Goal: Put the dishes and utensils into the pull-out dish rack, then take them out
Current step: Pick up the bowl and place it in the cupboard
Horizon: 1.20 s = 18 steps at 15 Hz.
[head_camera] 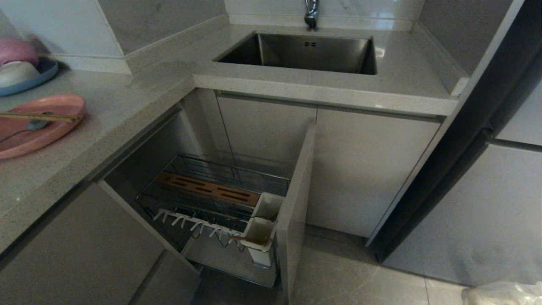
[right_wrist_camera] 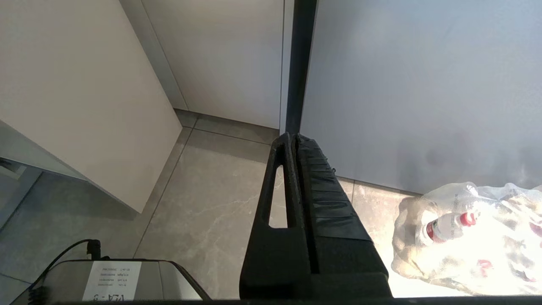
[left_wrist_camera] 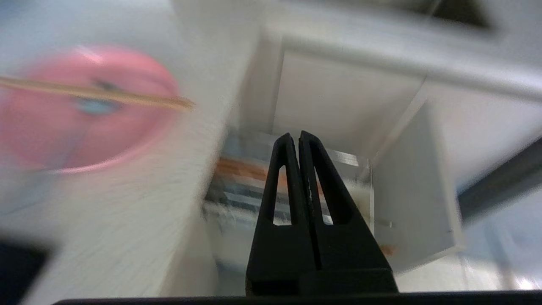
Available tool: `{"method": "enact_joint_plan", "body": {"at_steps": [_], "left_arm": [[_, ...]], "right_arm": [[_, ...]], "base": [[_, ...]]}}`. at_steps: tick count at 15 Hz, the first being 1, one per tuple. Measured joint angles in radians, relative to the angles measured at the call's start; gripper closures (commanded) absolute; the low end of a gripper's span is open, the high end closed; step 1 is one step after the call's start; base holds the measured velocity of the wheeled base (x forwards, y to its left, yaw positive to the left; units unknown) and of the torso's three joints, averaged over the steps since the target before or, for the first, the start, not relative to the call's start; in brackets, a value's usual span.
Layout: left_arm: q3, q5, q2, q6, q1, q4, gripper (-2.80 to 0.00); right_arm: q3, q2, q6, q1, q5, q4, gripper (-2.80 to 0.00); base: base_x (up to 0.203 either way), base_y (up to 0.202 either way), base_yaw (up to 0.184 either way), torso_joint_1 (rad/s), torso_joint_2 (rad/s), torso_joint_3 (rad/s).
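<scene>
Chrome wire makes up the rack [head_camera: 211, 199], which I see pulled out of the cabinet under the tabletop [head_camera: 127, 106], its wooden strip [head_camera: 207, 188] and white cups [head_camera: 262, 220] showing, with nothing on its pegs. The pink plate [head_camera: 38, 125] lies on the tabletop to my left, chopsticks [head_camera: 38, 116] and spoon [head_camera: 29, 127] resting across it. Behind it a blue plate [head_camera: 40, 76] carries small bowls. My left gripper [left_wrist_camera: 295, 137] is still short of the rack, fingers closed on nothing. My right gripper [right_wrist_camera: 292, 137] points at the floor [right_wrist_camera: 211, 203], fingers closed and empty, near a plastic bag [right_wrist_camera: 470, 237].
</scene>
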Motion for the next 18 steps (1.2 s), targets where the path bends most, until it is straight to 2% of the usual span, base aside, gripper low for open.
{"method": "enact_joint_plan", "body": {"at_steps": [2,4,6,9,10,12,14,18], "left_arm": [[-0.032,0.016,0.171,-0.022,-0.068,-0.006,0.0],[-0.071,0.026,0.346,-0.07,-0.137,-0.009,0.0],[-0.118,0.028,0.501,-0.144,-0.2,-0.01,0.0],[-0.185,0.018,0.704,-0.289,-0.295,0.003,0.0],[-0.209,-0.004,0.759,-0.336,-0.316,0.013,0.0],[-0.267,-0.097,0.842,-0.419,-0.342,0.047,0.0],[-0.31,-0.168,0.9,-0.444,-0.362,0.067,0.0],[-0.377,-0.178,1.006,-0.449,-0.405,0.071,0.0]], "right_arm": [[0.0,0.0,0.0,0.0,0.0,0.0,0.0],[0.0,0.0,0.0,0.0,0.0,0.0,0.0],[0.0,0.0,0.0,0.0,0.0,0.0,0.0],[0.0,0.0,0.0,0.0,0.0,0.0,0.0],[0.0,0.0,0.0,0.0,0.0,0.0,0.0],[0.0,0.0,0.0,0.0,0.0,0.0,0.0],[0.0,0.0,0.0,0.0,0.0,0.0,0.0],[0.0,0.0,0.0,0.0,0.0,0.0,0.0]], "base": [[0.0,0.0,0.0,0.0,0.0,0.0],[0.0,0.0,0.0,0.0,0.0,0.0],[0.0,0.0,0.0,0.0,0.0,0.0],[0.0,0.0,0.0,0.0,0.0,0.0],[0.0,0.0,0.0,0.0,0.0,0.0],[0.0,0.0,0.0,0.0,0.0,0.0],[0.0,0.0,0.0,0.0,0.0,0.0],[0.0,0.0,0.0,0.0,0.0,0.0]]}}
